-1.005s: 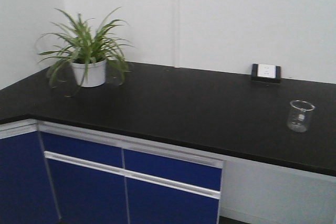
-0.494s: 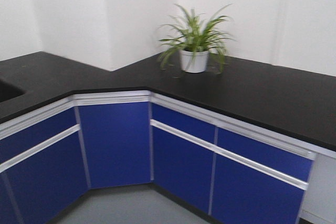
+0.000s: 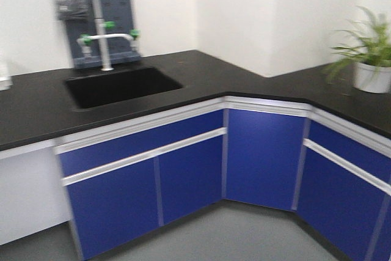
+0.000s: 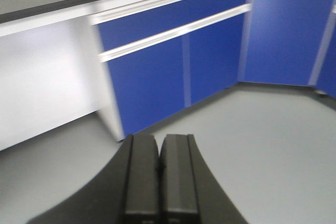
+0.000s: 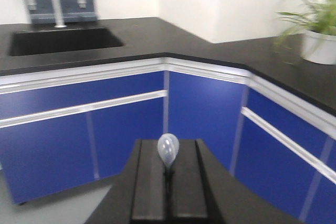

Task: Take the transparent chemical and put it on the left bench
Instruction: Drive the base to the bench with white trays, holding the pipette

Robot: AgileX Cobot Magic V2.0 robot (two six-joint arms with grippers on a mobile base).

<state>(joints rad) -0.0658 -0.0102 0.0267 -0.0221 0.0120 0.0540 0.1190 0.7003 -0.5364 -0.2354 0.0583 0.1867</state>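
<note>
Closest to me, the right gripper point(image 5: 168, 174) is clamped tight on the transparent chemical point(image 5: 168, 149). Only its pale, see-through bulb shows, poking up from between the two black fingers point(image 5: 149, 182); the stem is hidden in the seam between them. It hangs out in front of the cabinets, well apart from any benchtop.

The left gripper point(image 4: 159, 141) is pressed closed with its pads meeting and nothing between them, held low over the grey floor point(image 4: 262, 145).

Beyond the floor runs a row of blue cabinet doors point(image 3: 183, 175) with pale metal handle strips, bending around an inside corner. At the left end a white panel point(image 3: 30, 187) stands beside the blue fronts.

Above them lies the black benchtop point(image 3: 36, 108). On the left stretch a black sink point(image 3: 119, 87) is sunk into it, and behind the sink stands a tall tap point(image 3: 101, 29) with green handles, set against a grey wall panel point(image 3: 122, 4). Far right, a potted plant point(image 3: 369, 59) in a white pot stands on the benchtop near the white wall point(image 3: 238, 16). The whole view is a little blurred.
</note>
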